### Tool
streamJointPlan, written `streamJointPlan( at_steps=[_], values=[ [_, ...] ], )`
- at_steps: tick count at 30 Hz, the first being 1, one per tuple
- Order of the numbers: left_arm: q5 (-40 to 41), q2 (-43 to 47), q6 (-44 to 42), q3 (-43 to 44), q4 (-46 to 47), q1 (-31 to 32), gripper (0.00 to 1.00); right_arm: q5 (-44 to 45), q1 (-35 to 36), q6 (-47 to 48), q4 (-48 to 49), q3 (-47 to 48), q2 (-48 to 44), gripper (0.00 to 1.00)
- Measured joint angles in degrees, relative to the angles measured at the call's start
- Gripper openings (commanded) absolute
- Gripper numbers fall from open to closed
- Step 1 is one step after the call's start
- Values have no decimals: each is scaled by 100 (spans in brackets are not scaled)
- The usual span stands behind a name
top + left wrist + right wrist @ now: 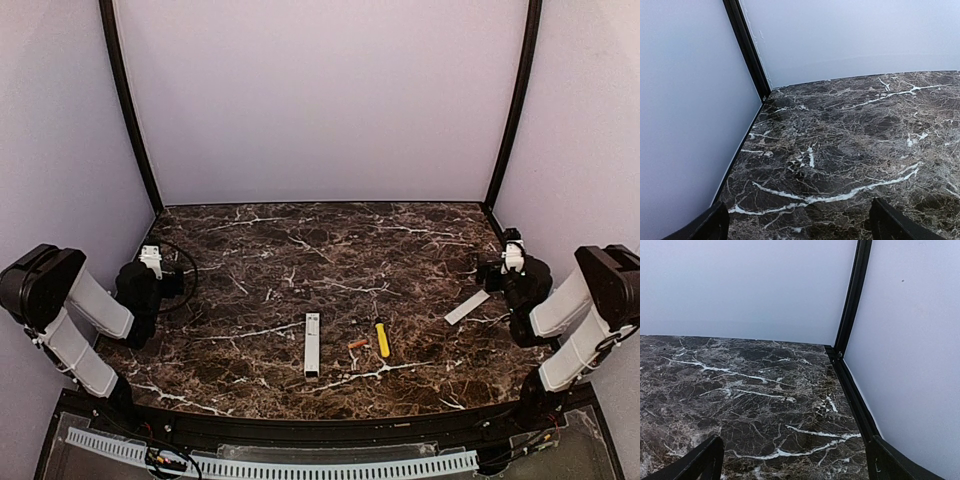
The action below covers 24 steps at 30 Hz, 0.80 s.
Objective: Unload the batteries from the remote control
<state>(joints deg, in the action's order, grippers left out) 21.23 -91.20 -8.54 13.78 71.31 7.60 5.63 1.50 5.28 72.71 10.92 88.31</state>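
Both grippers are parked at the sides: the left gripper has its fingers spread wide over bare marble table, and the right gripper is spread just as wide, with nothing between its fingers either. The remote control lies lengthwise near the front middle, well apart from both, with an orange-red battery out on the table to its right and a yellow screwdriver just beyond that. Over by the right gripper, a white cover strip lies at a slant on the marble.
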Motion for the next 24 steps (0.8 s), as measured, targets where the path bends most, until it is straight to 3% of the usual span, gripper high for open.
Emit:
streamJointPlan(
  at_steps=[24],
  values=[
    [0, 0, 2, 0, 0, 0, 98, 299, 37, -151, 61, 153, 31, 98]
  ],
)
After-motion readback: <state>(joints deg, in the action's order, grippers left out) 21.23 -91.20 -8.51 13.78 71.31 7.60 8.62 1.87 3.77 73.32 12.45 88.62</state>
